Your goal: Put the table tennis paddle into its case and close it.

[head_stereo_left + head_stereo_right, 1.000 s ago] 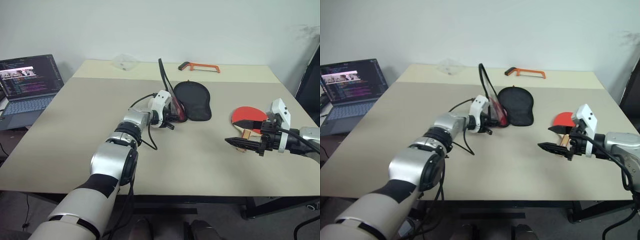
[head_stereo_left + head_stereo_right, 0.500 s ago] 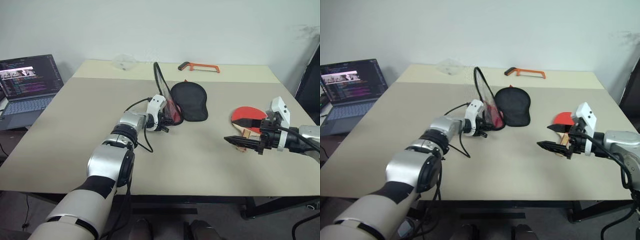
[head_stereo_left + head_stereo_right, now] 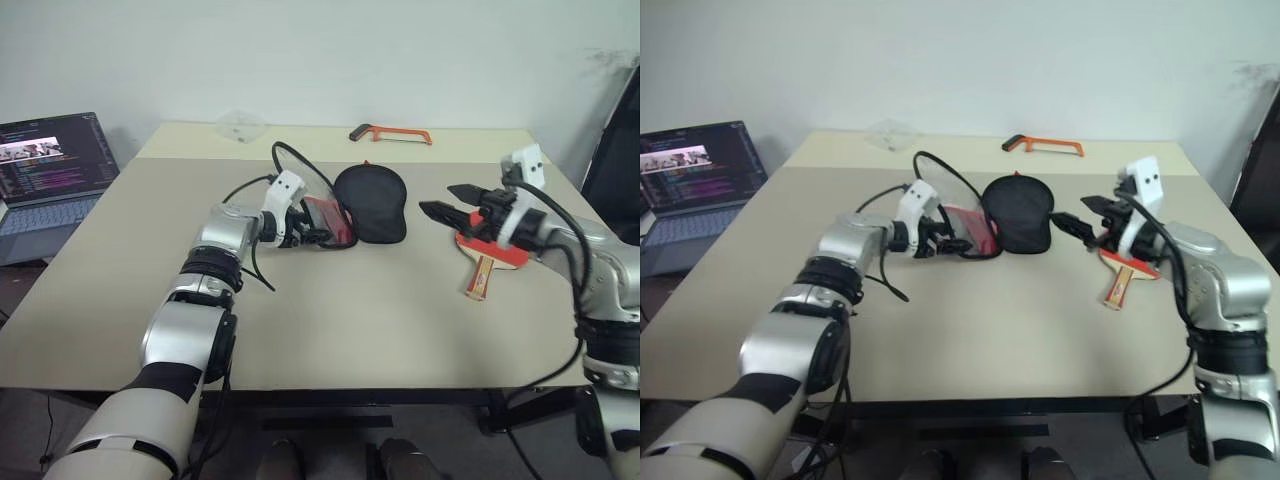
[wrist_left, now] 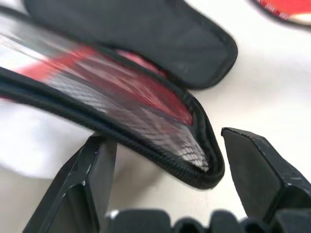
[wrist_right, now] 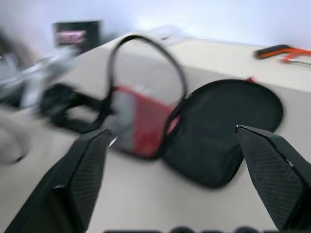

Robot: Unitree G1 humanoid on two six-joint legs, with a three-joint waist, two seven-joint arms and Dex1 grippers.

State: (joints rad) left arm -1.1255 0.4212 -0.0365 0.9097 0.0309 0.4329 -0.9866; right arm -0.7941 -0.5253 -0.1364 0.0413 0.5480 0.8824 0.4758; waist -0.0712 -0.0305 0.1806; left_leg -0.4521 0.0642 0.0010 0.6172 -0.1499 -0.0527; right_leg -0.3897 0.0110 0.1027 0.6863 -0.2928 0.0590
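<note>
Black fabric, head view: case [image 3: 368, 203] lies open mid-bench [image 3: 330, 320]; red flap beside left gripper [image 3: 318, 234].
Head view, paddle: table tennis paddle [image 3: 490, 256] flat beneath right gripper [image 3: 443, 203].
Left wrist: jaws apart, straddling flap edge.
Right wrist: jaws wide, empty.

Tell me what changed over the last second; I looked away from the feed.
The left gripper opened around the case's flap, which dropped from upright toward the table. The right gripper, open, rose from beside the table tennis paddle toward the case. The paddle and the orange hacksaw stayed put.
</note>
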